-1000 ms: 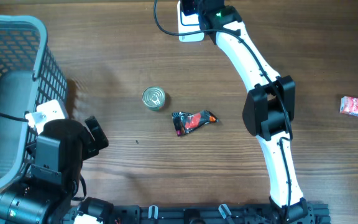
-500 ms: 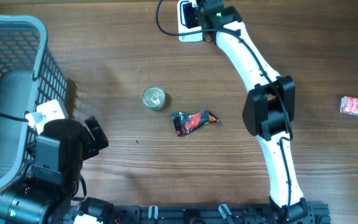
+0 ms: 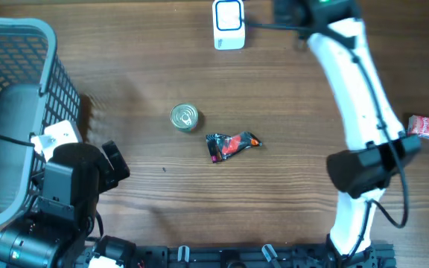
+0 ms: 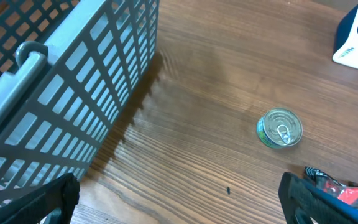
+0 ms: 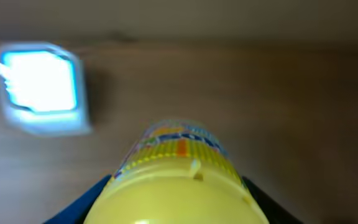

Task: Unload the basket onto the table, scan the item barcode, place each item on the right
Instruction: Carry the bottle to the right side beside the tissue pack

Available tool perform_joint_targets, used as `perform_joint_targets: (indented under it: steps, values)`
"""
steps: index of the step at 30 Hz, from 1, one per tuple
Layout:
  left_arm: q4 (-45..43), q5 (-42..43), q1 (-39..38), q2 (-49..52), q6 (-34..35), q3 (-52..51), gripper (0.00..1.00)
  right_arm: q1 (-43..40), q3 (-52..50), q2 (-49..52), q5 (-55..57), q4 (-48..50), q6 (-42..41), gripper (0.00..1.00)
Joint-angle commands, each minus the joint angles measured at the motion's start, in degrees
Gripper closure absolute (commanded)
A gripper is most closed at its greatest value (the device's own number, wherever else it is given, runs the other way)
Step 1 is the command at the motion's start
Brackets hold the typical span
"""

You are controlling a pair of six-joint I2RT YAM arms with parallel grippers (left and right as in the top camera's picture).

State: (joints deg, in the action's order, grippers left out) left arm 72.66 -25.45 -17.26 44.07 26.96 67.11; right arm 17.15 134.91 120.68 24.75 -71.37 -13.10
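My right gripper (image 5: 176,214) is pinching a yellow bottle (image 5: 179,162). In the right wrist view its two dark fingers (image 5: 82,205) press against the bottle's sides, and the rounded yellow cap end fills the lower middle of the picture. That view is blurred, so I can't read the label beyond orange and blue markings on a yellow band.

The bottle is up off the desk (image 3: 274,97), near the far edge. The scanner (image 3: 229,24) is a white box with a blue face, standing at that far edge about halfway along. In the wrist view it glows pale blue up and to the left of the bottle, apart from it. From overhead, the right arm (image 3: 360,112) reaches from the near edge to the far edge and ends just right of the scanner. I can't make out the bottle itself from up there.

My left gripper (image 4: 185,202) is spread wide with nothing between its fingers. It hangs near the desk's near-left corner, beside the grey mesh basket (image 3: 21,45) that takes up the left edge.

Around mid-desk a small tin can (image 3: 184,117) stands upright with its ring-pull lid up. A black and red packet (image 3: 232,144) lies close by to its right, nearer to me. A small red carton (image 3: 424,126) lies by the right edge, just beside the right arm's elbow.
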Motion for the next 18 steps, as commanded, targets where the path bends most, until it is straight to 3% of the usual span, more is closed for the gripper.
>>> perform_joint_targets:
  steps: [1, 6, 10, 18]
  values:
    - [-0.94, 1.64, -0.11, 0.02, 0.94, 0.35, 0.00, -10.62, -0.48, 1.55, 5.25, -5.70, -7.63, 0.71]
    - [-1.70, 2.80, -0.11, 0.24, 0.98, 0.35, 0.00, -23.74, -4.02, 2.12, -1.01, -4.13, -7.91, 0.71]
    - [-1.97, 3.17, -0.11, 0.24, 0.98, 0.35, 0.00, -33.46, -12.68, 2.71, -5.86, 2.86, -7.91, 0.71]
    - [-2.56, 5.11, -0.11, 0.24, 0.96, 0.35, 0.00, -42.03, -33.03, 2.71, -12.15, 20.20, -7.85, 0.70]
